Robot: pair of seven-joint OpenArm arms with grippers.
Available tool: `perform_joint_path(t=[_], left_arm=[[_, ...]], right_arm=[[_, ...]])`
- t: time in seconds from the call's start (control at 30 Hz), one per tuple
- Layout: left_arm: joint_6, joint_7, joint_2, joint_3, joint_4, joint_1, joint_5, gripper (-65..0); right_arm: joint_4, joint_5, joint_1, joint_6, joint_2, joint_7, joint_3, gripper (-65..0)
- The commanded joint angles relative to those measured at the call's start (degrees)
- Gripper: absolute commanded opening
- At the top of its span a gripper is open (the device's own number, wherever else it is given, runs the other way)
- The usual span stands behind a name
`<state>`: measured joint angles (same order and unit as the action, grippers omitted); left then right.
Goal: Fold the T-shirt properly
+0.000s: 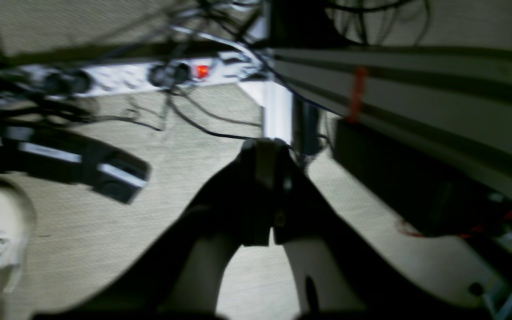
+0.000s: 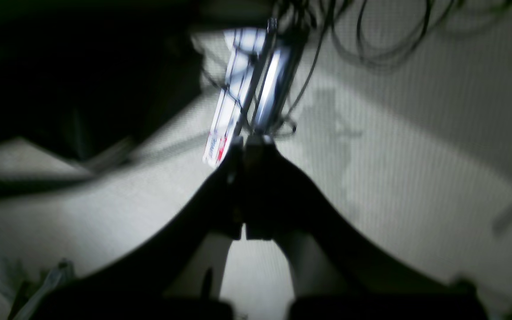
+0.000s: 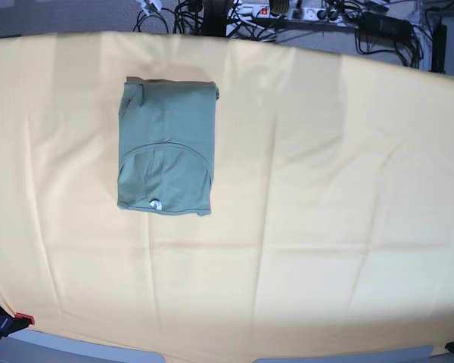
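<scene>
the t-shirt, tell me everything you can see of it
The T-shirt is sage green, soft like cotton, and lies folded into a neat upright rectangle. A curved neckline seam arcs across its lower half, with a small white tag near the bottom edge. It rests flat on the yellow-orange cloth, left of centre. No gripper touches it.

T-shirt [image 3: 166, 147] alone interrupts cloth [image 3: 325, 189]

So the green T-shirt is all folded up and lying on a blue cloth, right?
Almost. The T-shirt is green and folded into a neat rectangle, but the cloth under it is yellow-orange, not blue. The base view shows this: the folded shirt lies on the big yellow-orange cloth that covers the table.
</scene>
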<state>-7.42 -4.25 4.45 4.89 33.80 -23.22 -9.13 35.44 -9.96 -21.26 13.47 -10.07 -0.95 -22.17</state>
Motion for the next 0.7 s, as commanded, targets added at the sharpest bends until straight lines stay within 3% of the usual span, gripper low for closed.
perform_joint_path(t=[0.0,0.17,0.43,0.67], left_arm=[[1.42,-1.64,-0.59,0.02,-0.74,0.17,0.61,-65.0],[7.63,-2.69,-4.68,-0.04,-2.75,1.66,6.34,-65.0],[7.43,-4.81,-5.46,-0.04,-2.73,2.16,6.10,-65.0],[6.99,-4.81,-5.40,-0.02,-2.73,2.19,5.42,-65.0]], right_arm=[[0.15,0.00,-0.02,-0.04,-0.02,1.25,-1.07,-65.0],[0.17,-0.09,1.25,-1.11,0.72,1.53,-5.42,-65.0],[0.17,-0.02,1.29,-3.63,2.71,1.90,-6.23,-65.0],[0.17,-0.02,1.18,-0.94,2.78,1.81,-6.23,-65.0]])
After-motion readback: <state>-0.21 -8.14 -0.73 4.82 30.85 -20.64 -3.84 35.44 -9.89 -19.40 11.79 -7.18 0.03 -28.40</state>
